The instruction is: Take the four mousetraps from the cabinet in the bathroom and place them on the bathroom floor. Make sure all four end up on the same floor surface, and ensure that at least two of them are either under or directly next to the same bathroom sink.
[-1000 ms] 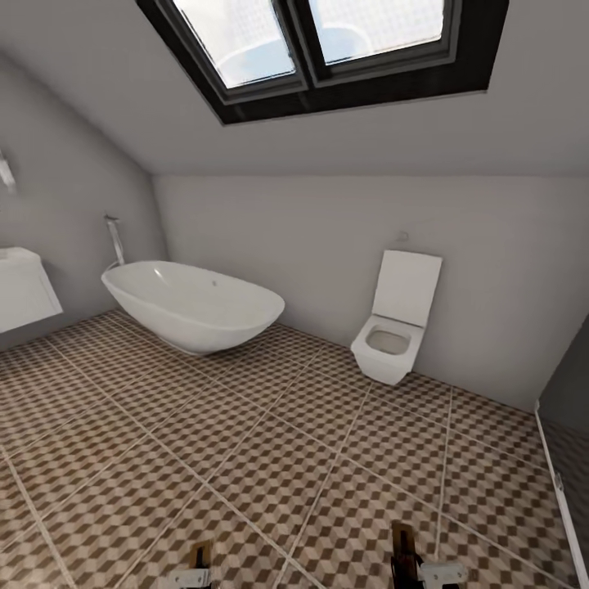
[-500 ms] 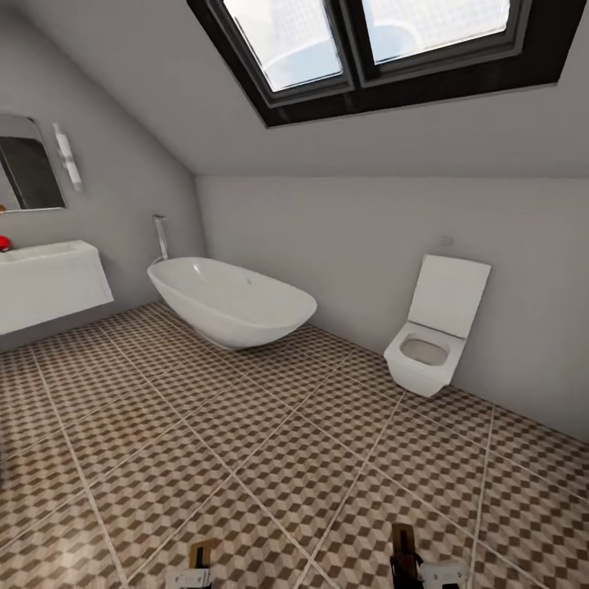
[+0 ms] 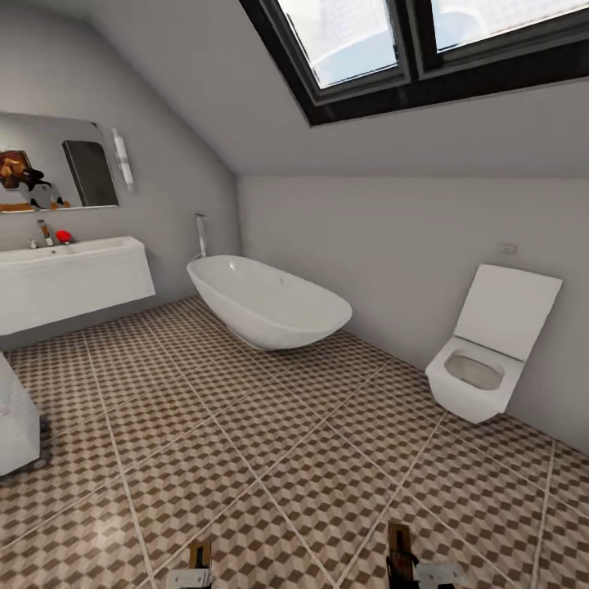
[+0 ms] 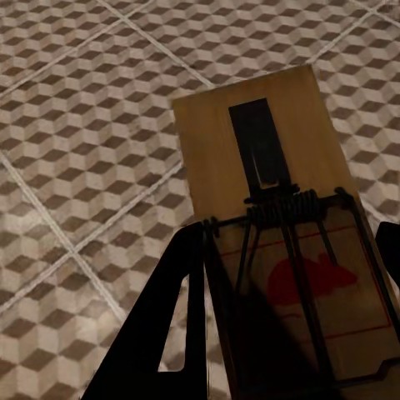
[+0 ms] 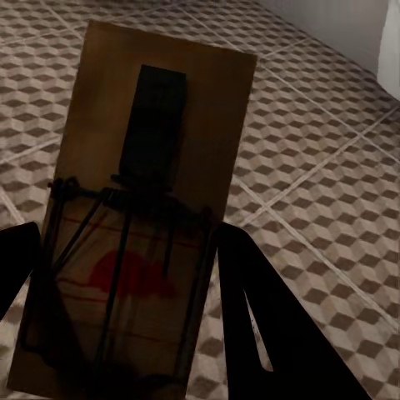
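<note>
Head view is panning left w/ the robot turning, bringing the sink (image 3: 78,278) into the frame's left while the left gripper (image 4: 283,275) and right gripper (image 5: 125,275) are each clamping a mousetrap (image 4: 275,208) (image 5: 142,192) above the bathroom floor (image 3: 270,442), so the drop-off spot is nearing.

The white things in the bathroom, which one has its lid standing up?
The toilet by the back wall; its flat lid stands upright. The bathtub and sink have no lid.
</note>
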Robot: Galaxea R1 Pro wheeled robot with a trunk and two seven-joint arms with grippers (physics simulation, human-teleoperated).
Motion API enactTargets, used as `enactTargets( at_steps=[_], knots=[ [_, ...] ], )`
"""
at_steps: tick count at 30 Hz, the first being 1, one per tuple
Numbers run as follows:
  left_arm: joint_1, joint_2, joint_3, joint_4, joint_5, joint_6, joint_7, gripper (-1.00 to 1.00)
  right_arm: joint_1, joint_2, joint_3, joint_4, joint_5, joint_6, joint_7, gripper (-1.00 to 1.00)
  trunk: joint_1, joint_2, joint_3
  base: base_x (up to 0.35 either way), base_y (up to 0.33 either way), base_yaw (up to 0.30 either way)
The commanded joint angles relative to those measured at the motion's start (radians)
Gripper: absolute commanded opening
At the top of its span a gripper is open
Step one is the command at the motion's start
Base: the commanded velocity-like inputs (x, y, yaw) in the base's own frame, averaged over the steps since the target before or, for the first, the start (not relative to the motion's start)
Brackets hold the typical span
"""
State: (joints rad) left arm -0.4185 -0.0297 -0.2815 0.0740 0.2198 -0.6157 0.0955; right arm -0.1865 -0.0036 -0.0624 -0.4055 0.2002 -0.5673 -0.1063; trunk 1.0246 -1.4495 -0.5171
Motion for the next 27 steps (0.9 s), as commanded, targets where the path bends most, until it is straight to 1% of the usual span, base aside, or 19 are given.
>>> enactTargets(
  at_steps=[1, 27],
  knots=[
    [-0.002, -0.001, -0.008, 0.004, 0.002, -0.006, 0.007, -1.0, -0.001, 0.0, -0.004, 0.001, 0.007, -0.003, -0.003, -1.0, 0.0, -0.001, -0.001, 0.258, 0.0, 0.277],
    [-0.002, -0.001, -0.008, 0.004, 0.003, -0.006, 0.007, -1.0, 0.0, 0.001, -0.004, 0.001, 0.007, -0.003, -0.003, -1.0, 0.0, -0.001, -0.001, 0.259, 0.0, 0.277]
  ],
)
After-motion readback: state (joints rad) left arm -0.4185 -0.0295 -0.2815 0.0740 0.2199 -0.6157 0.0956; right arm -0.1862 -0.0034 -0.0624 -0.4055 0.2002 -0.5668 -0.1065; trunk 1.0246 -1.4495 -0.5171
